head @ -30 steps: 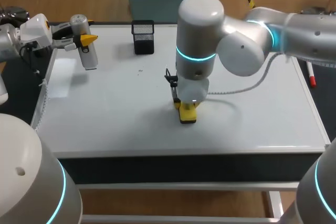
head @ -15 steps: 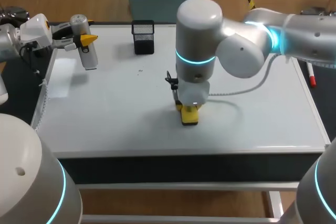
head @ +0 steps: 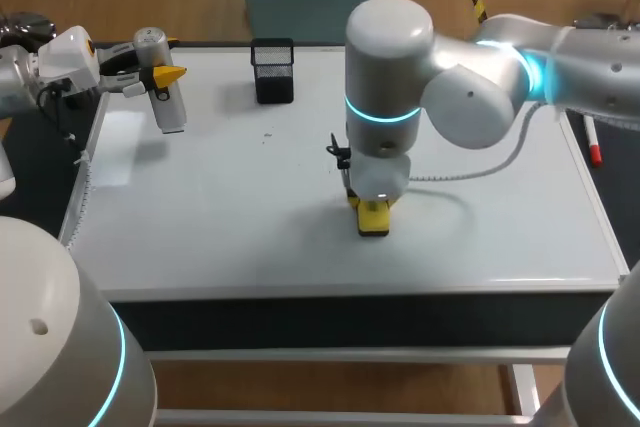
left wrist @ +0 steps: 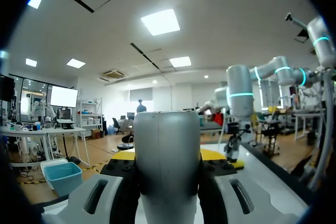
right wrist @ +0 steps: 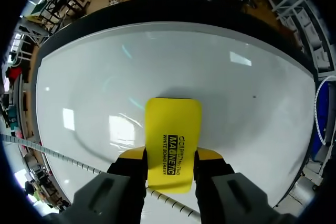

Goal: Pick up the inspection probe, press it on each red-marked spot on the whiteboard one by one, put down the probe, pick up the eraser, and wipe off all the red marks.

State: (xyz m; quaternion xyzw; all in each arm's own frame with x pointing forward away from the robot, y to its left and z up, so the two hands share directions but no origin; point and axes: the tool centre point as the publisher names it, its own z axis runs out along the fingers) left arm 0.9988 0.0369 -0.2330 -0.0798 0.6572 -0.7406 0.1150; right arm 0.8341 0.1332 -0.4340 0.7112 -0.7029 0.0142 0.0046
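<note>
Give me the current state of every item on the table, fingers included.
inspection probe: held off the board at its left edge, not put down.
left gripper: fingers shut on the inspection probe.
eraser: gripped, resting on the whiteboard.
right gripper: fingers shut on the eraser.
whiteboard: no red marks visible, only tiny dark specks.
mesh holder: upright at the far edge.

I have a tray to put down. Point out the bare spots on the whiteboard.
Bare: on the whiteboard, the near-left area between the inspection probe and the eraser; also its right side, beyond the cable. Crowded: the middle, where the right claw grips the eraser, and the far left, with left claw, probe and mesh pen holder.
</note>
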